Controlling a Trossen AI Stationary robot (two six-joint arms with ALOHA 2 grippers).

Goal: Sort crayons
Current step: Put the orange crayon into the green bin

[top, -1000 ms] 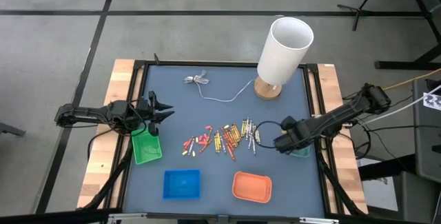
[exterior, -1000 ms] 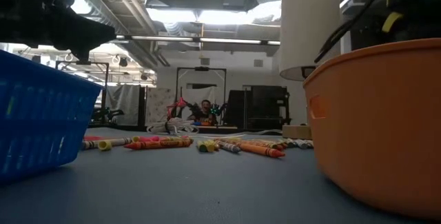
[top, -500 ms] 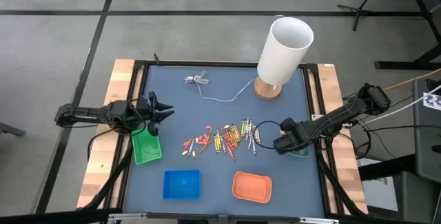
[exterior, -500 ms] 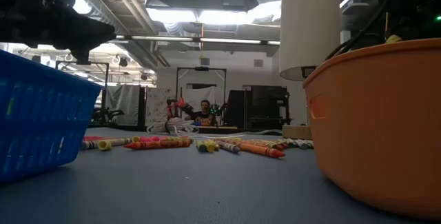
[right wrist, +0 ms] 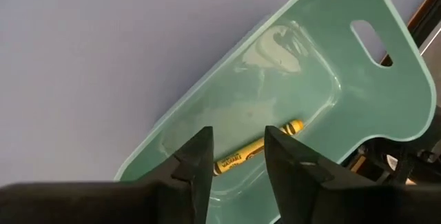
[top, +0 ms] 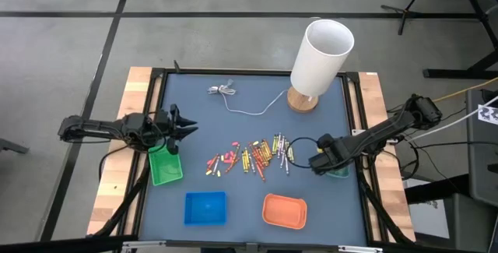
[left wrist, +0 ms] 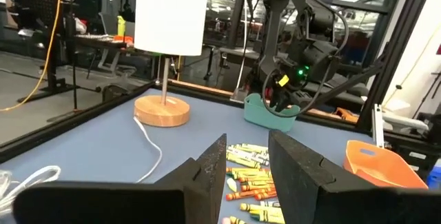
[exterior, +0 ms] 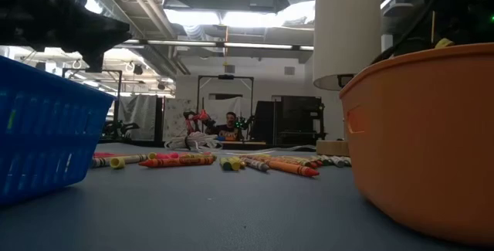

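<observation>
Since a second ago the right gripper (top: 314, 162) has spread above the teal tray (top: 339, 172), beside the crayons (top: 249, 156) heaped on the blue table (top: 233, 128) before the lamp (top: 317, 58); its wrist view shows a yellow crayon (right wrist: 256, 154) lying free there, while the left gripper (left wrist: 247, 162) stands parted, empty.

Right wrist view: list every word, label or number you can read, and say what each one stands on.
Yellow crayon lying in the teal tray: a dark printed line runs along its wrapper, too small and blurred to read.
Teal tray itself: no text.
Right pincer, open above the tray: no markings visible.
Nothing else in this view carries writing.
</observation>
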